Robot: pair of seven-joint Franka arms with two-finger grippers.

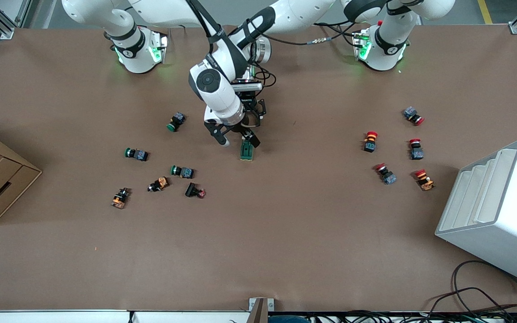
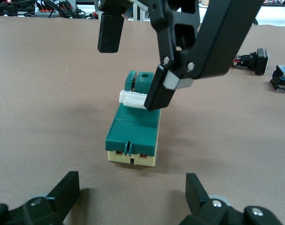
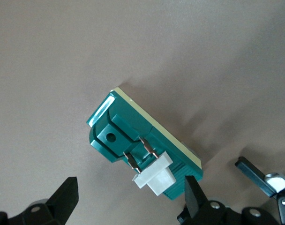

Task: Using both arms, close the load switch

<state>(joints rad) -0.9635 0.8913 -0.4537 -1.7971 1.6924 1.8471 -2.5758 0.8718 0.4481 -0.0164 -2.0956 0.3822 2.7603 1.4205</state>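
- Near the middle of the table (image 1: 285,233) lies the load switch (image 1: 247,151).
- Right gripper (image 1: 237,138) is over it, spread wide, one finger (image 2: 156,91) touching the white lever (image 2: 132,98).
- Left gripper (image 2: 133,192) sits low at the switch's 12 o'clock, spread apart, holding nothing.

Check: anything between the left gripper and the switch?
Nothing: left wrist view shows bare table between the open left gripper and the switch; right gripper at its lever.
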